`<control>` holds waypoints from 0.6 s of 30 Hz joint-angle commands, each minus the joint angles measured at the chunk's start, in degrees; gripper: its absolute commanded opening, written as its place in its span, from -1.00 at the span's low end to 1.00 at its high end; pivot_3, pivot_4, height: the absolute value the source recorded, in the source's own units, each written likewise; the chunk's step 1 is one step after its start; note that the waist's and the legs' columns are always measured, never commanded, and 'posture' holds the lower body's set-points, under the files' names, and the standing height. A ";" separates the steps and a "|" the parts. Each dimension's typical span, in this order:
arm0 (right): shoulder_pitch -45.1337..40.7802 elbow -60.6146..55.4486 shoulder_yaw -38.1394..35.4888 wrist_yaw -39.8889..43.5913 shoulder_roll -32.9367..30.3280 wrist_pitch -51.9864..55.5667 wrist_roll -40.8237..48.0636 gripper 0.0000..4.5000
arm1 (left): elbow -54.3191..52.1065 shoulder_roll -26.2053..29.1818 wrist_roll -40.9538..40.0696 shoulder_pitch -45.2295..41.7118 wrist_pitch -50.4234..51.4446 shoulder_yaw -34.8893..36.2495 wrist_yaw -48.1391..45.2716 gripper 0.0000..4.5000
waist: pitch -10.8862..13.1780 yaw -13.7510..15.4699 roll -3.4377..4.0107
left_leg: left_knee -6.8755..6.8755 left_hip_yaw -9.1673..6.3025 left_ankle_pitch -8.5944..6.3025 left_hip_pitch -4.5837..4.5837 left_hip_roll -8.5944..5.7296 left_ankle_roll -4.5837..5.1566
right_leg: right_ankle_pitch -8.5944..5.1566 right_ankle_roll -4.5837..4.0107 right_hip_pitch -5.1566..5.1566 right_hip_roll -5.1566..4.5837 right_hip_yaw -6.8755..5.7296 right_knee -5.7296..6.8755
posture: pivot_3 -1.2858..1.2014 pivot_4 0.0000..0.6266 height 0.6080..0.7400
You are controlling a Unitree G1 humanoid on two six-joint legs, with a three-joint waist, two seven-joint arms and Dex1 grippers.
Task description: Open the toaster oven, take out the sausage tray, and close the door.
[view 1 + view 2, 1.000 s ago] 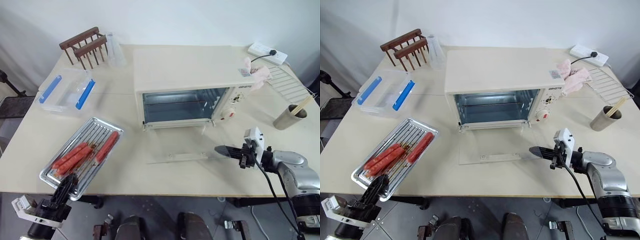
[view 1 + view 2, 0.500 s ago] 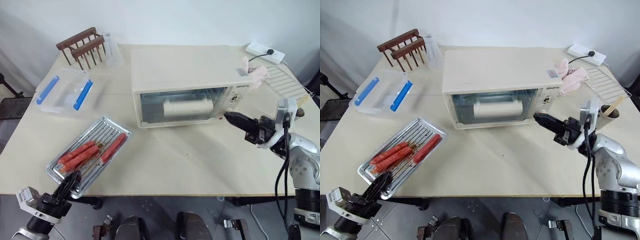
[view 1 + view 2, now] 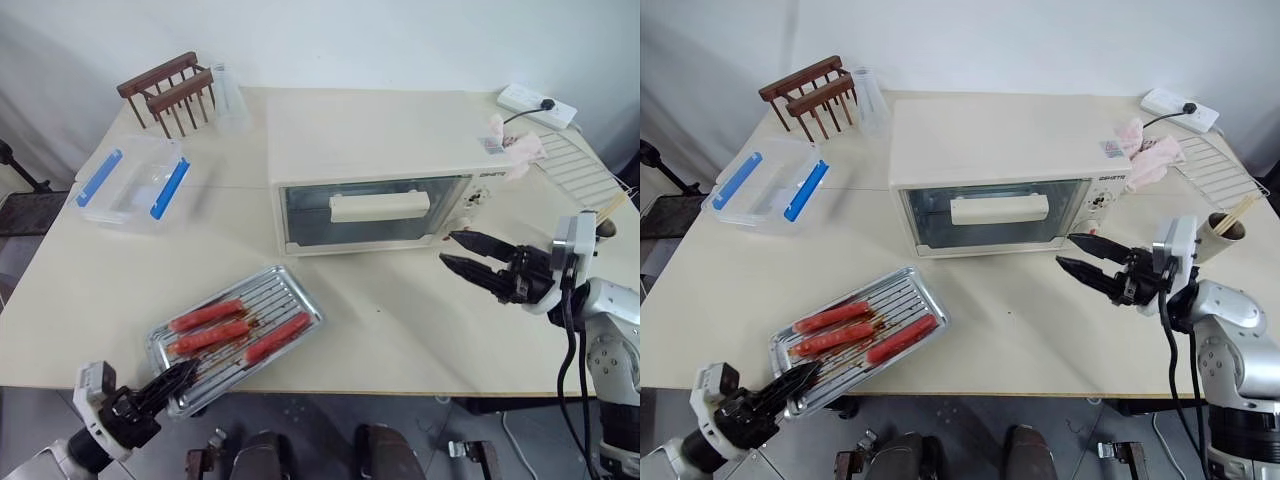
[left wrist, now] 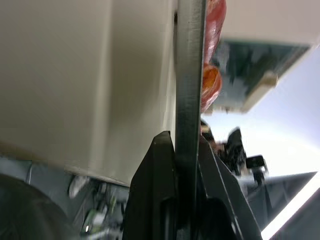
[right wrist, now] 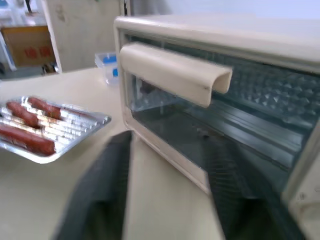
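Tray (image 3: 855, 329) corner hidden between left fingers (image 3: 800, 379)

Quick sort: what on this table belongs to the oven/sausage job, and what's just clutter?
Job:
- toaster oven
- door, shut
- sausage tray, out on the table, edge pinched by left gripper
- right gripper, open, by the door

Clutter:
- clear box
- wooden rack
- power strip
- metal cup

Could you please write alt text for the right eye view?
A cream toaster oven stands on a table with its door shut; the open right end effector hovers beside it. The left end effector grips the sausage tray at the near edge.
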 commanded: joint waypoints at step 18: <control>28.97 -9.39 -14.45 8.41 -3.21 -11.27 -0.97 0.99 | 14.49 -2.59 18.51 -43.20 6.42 -28.32 -0.41 -1.00 | -0.08 2.57 0.39 | 0.12 0.00 0.19 0.23 -0.46 0.12 | 0.10 0.19 0.33 0.01 0.11 0.04 | 0.03 -0.52 1.00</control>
